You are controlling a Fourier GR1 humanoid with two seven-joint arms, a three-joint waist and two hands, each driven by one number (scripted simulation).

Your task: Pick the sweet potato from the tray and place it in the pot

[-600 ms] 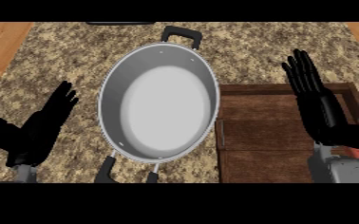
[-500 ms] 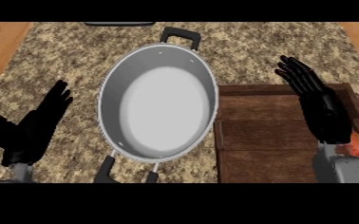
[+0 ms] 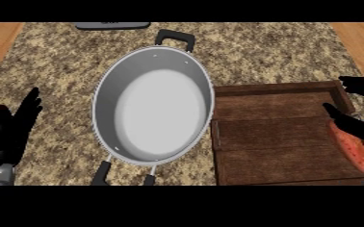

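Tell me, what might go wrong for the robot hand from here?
The sweet potato lies at the tray's far right, half out of view, so a grasp could miss or only nudge it. The right robot hand is mostly cut off by the edge, making its aim hard to judge. Carried left, the potato might clip the pot's rim.

Counter [image 3: 64,62] top: speckled granite, brown, tan and black flecks, filling most of the view. Plain orange-brown wood strip [image 3: 8,34] along the far left edge; a matching strip [image 3: 350,36] at the far right. Dark grey flat object [image 3: 112,26] lies at the counter's far edge, left of centre, cut off by the frame. Light even and soft; faint shadows only. No wall, floor or window in view.
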